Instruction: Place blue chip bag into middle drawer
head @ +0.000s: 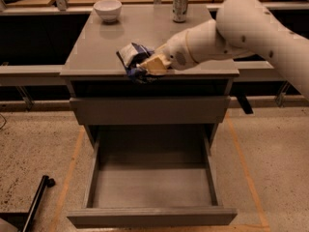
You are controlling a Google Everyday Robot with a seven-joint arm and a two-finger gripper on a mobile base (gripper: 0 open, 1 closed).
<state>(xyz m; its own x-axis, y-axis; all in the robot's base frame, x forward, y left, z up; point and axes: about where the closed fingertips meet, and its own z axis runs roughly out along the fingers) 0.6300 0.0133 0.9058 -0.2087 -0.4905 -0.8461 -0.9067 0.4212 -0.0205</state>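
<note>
Camera view shows the gripper pinching the blue chip bag at the cabinet top front edge.

Beyond the gripper at the grey cabinet top's front edge, a white ceramic bowl sits far left and a silver metal can slightly right.

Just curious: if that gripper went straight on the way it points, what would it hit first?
The gripper, at the front edge of the grey cabinet top, points left. Beyond the crinkly dark blue chip bag it grips, the way looks free, though depth is unclear.
</note>
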